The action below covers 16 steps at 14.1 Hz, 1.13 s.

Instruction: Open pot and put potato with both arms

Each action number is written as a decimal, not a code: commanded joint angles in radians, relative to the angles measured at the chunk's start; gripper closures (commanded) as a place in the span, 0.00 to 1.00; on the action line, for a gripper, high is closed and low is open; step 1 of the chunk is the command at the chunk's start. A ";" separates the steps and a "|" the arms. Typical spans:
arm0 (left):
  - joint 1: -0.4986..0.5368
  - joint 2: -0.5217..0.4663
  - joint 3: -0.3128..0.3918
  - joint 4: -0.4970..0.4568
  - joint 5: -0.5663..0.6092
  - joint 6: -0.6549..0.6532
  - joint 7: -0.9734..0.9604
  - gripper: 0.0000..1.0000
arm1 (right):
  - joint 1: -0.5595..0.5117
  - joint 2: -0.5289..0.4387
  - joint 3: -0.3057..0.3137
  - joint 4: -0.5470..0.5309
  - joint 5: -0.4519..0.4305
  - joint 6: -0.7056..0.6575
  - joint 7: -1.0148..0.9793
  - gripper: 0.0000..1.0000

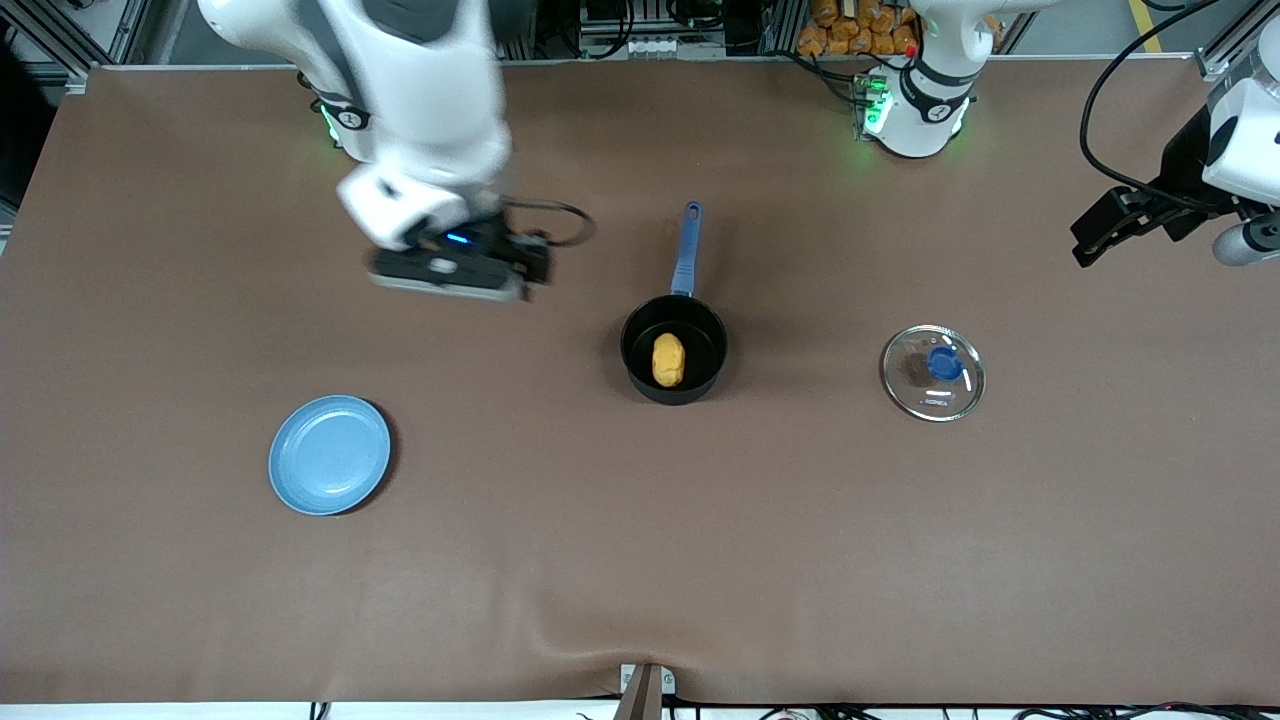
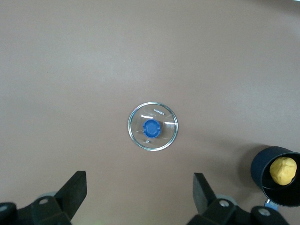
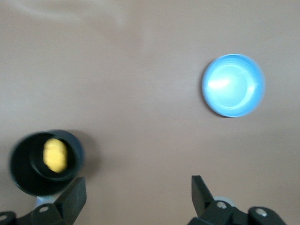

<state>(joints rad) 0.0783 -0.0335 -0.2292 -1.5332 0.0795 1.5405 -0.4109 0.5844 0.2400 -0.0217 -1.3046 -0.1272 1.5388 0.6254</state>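
1. Pot is sitting uncovered near the middle of the table, its blue handle pointing toward the robots' bases.
2. The potato is lying inside the pot, on its black floor; judging from this, both parts of the task appear complete.
3. The lid is resting flat on the table, knob up, well apart from the pot toward the left arm's end, leaving the pot's mouth free.
4. The left gripper is hanging high over the table near the lid, holding nothing; its fingers are spread wide apart in the left wrist view.
5. The right gripper is hanging over the table between the pot and the plate; its fingers are spread apart and holding nothing. It is blurred in the front view, so it is probably in motion.
6. The plate is lying bare toward the right arm's end, nearer the front camera than the pot.
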 commanded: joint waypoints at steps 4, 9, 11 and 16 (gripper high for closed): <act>0.012 0.003 -0.001 0.004 -0.014 -0.025 0.092 0.00 | -0.292 -0.133 0.016 -0.041 0.015 -0.137 -0.396 0.00; 0.011 -0.011 -0.007 -0.033 -0.018 -0.083 0.175 0.00 | -0.448 -0.119 0.017 -0.042 0.084 -0.126 -0.486 0.00; 0.012 -0.031 -0.006 -0.036 -0.038 -0.083 0.202 0.00 | -0.471 -0.119 0.019 -0.044 0.106 -0.134 -0.489 0.00; 0.015 -0.040 0.005 -0.030 -0.040 -0.085 0.271 0.00 | -0.540 -0.119 0.019 -0.047 0.106 -0.129 -0.623 0.00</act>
<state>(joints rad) 0.0815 -0.0481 -0.2242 -1.5518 0.0589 1.4668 -0.1637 0.1066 0.1339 -0.0227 -1.3361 -0.0419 1.4043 0.0767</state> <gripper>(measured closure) 0.000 0.000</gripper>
